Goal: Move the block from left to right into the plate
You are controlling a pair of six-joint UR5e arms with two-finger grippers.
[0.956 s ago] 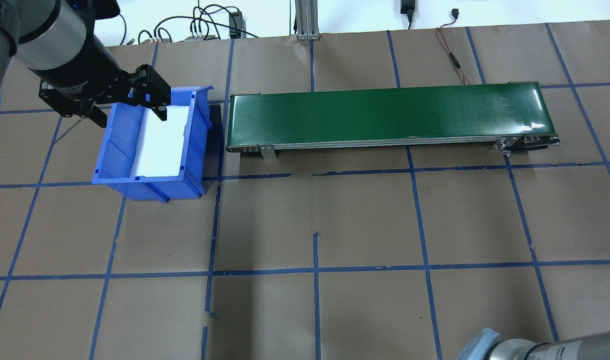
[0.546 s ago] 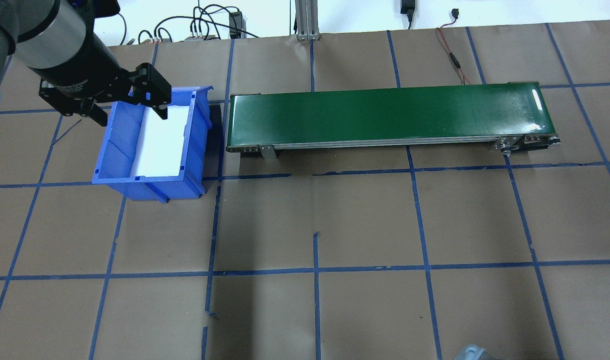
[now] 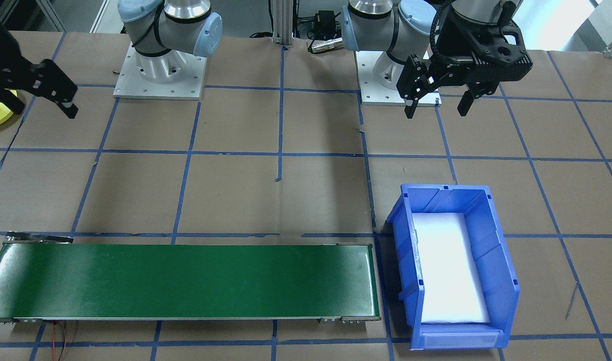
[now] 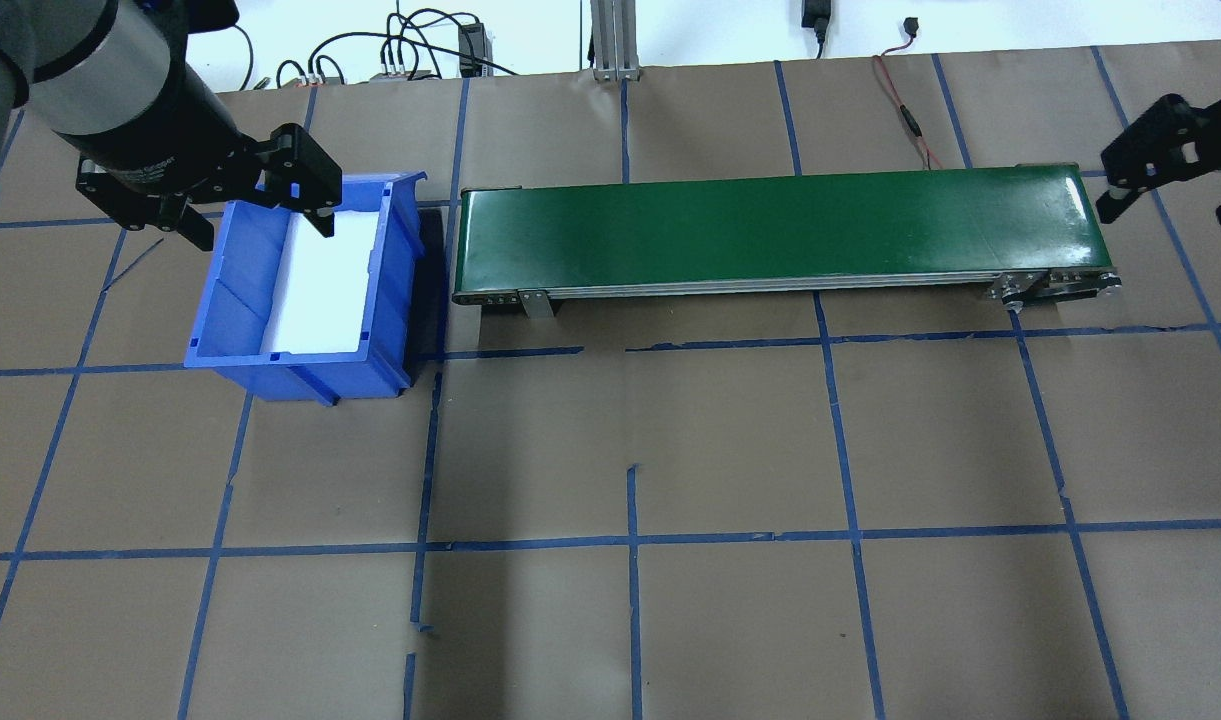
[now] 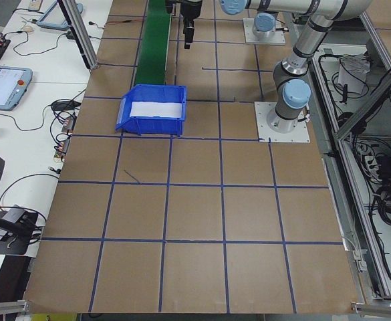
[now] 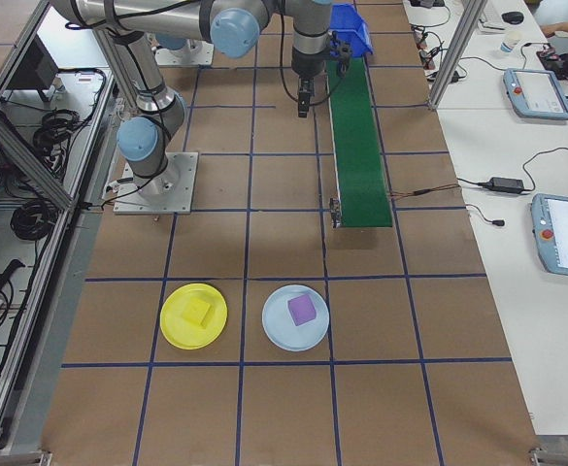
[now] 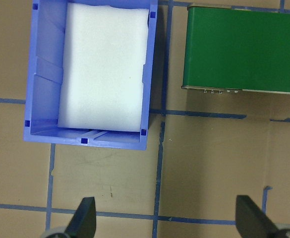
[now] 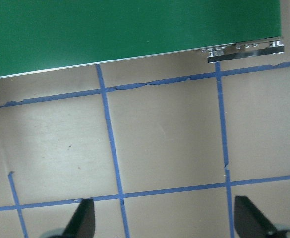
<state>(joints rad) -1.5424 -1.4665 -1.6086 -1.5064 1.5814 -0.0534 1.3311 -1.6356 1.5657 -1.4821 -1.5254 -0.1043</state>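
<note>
The green conveyor belt [image 4: 780,232] is seen bare, and the blue bin [image 4: 305,285] holds only white foam. The right gripper [image 4: 1170,160], absent from the overhead view half a second ago, is now brought beside the belt's right end, fingers spread and empty. The left gripper [image 4: 240,200] is kept spread over the bin. A yellow block [image 6: 198,311] already lies in the yellow plate [image 6: 172,330], suggesting that delivery is done.

Looking straight down, a blue bin [image 7: 43,89] lined with white foam [image 7: 105,67] sits just left of a green conveyor belt [image 7: 244,49] on a brown table [image 7: 209,153] with blue tape lines, the left gripper [image 7: 167,223] spread wide below.
</note>
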